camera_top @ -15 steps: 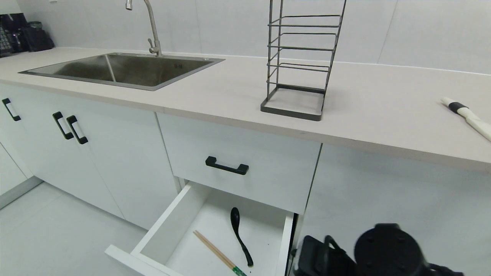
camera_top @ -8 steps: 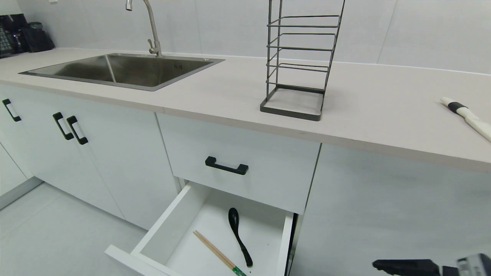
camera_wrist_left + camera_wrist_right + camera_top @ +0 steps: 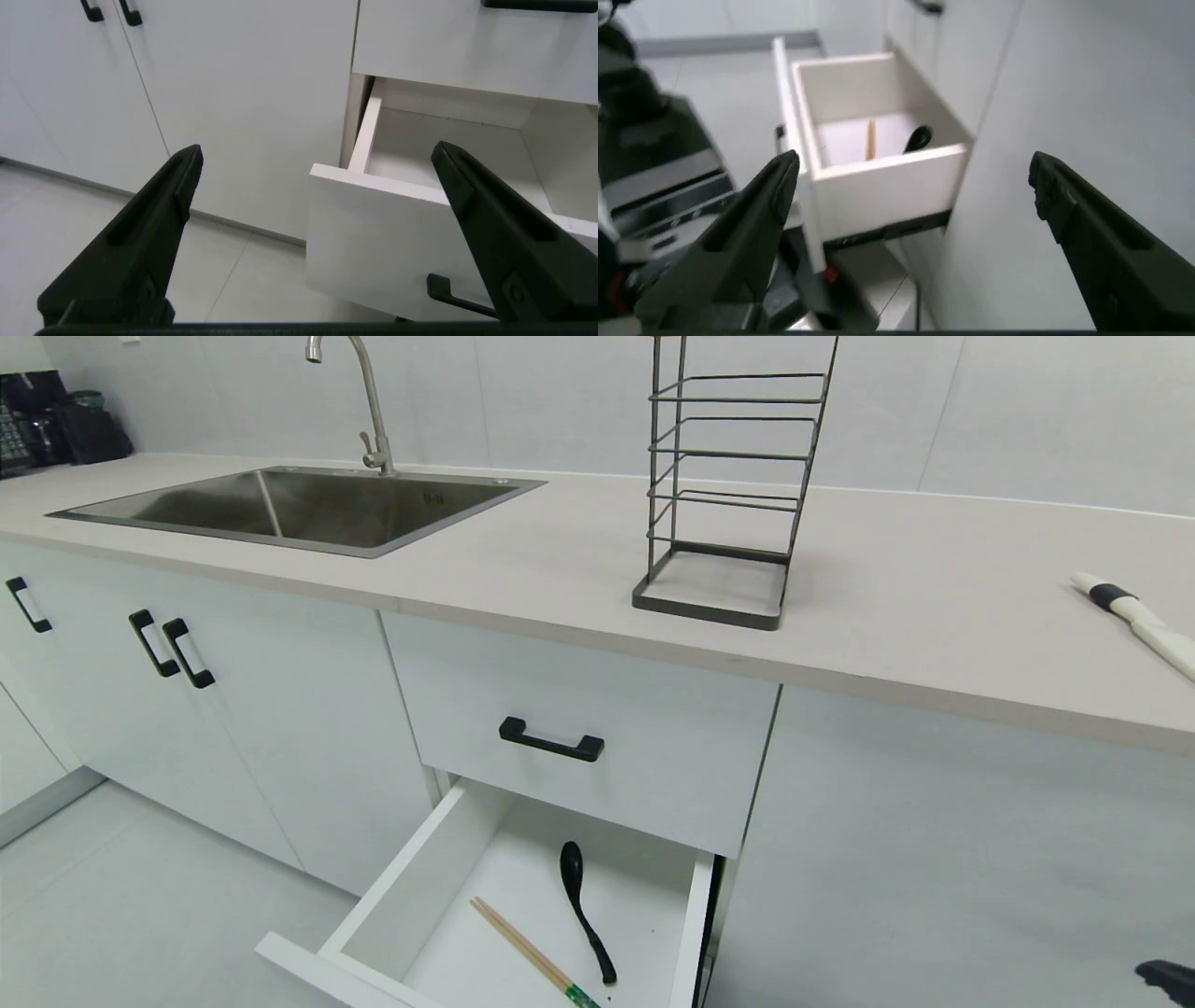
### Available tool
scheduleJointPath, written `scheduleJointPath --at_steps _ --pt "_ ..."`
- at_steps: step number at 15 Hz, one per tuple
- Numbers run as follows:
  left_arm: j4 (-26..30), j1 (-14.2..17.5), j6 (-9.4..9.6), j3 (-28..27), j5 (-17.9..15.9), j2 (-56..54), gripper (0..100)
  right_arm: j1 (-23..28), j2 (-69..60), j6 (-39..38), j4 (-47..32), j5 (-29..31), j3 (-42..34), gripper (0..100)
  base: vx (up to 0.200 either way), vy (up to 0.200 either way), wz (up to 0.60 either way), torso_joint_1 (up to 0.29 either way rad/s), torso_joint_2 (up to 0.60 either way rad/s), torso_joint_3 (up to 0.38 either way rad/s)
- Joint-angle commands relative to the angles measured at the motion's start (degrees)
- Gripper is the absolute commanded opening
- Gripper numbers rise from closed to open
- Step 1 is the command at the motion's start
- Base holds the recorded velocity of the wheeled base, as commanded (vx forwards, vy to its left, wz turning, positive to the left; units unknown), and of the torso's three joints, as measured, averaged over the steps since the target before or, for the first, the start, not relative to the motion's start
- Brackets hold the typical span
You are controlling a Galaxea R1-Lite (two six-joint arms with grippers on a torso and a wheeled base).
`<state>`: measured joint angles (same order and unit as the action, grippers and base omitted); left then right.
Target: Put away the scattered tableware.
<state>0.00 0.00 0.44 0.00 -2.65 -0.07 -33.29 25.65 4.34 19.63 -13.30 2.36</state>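
Note:
The lower drawer [image 3: 401, 887] stands pulled out. Inside it lie a black spoon [image 3: 583, 910] and a pair of wooden chopsticks [image 3: 527, 952], side by side. My left gripper [image 3: 316, 154] hangs open, low in front of the drawer's left front corner [image 3: 322, 177], with nothing between its fingers. My right gripper [image 3: 915, 161] is open too, off to the drawer's right side, looking into the drawer [image 3: 878, 177] at the chopsticks [image 3: 871, 140] and spoon [image 3: 918, 138]. On the counter at the far right lies a white utensil with a black band [image 3: 1134, 616].
A dark wire rack [image 3: 724, 485] stands on the counter [image 3: 523, 560], with a steel sink [image 3: 299, 504] and tap [image 3: 359, 392] to its left. Above the open drawer is a shut drawer with a black handle [image 3: 551, 739]. Cabinet doors [image 3: 168, 709] are on the left.
My right arm, at the head view's bottom edge beside the drawer a second ago, has drawn off to the lower right corner. Spoon and chopsticks lie as before.

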Motion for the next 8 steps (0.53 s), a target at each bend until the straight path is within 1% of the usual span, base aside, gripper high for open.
scheduleJointPath --at_steps 1,2,3,4,5,7,8 --pt "0.0 0.0 0.0 0.0 0.0 0.1 100 15.7 -4.3 -0.9 0.3 -3.0 0.0 100 0.0 0.0 0.0 0.0 0.0 0.0" --pt "0.0 0.0 0.0 0.0 0.0 0.1 100 16.2 -4.4 -0.8 0.3 -3.2 0.0 100 0.0 0.0 0.0 0.0 0.0 0.0" --pt "0.0 0.0 0.0 0.0 0.0 0.1 100 26.4 -6.8 -0.4 0.3 -7.0 0.4 100 0.0 0.0 0.0 0.0 0.0 0.0" --pt "0.0 0.0 0.0 0.0 0.0 0.1 100 31.6 -9.1 -0.3 0.1 -8.5 0.4 100 0.0 0.0 0.0 0.0 0.0 0.0" --pt "0.0 0.0 0.0 0.0 0.0 0.1 100 34.3 -12.0 -0.3 0.0 -9.9 0.2 100 0.0 0.0 0.0 0.0 0.0 0.0" --pt "0.0 0.0 0.0 0.0 0.0 0.1 100 34.4 -16.3 -0.3 -0.5 -11.3 -0.6 100 0.0 0.0 0.0 0.0 0.0 0.0" --pt "0.0 0.0 0.0 0.0 0.0 0.1 100 34.3 -20.9 -0.2 -2.8 -11.2 -2.3 100 0.0 0.0 0.0 0.0 0.0 0.0"
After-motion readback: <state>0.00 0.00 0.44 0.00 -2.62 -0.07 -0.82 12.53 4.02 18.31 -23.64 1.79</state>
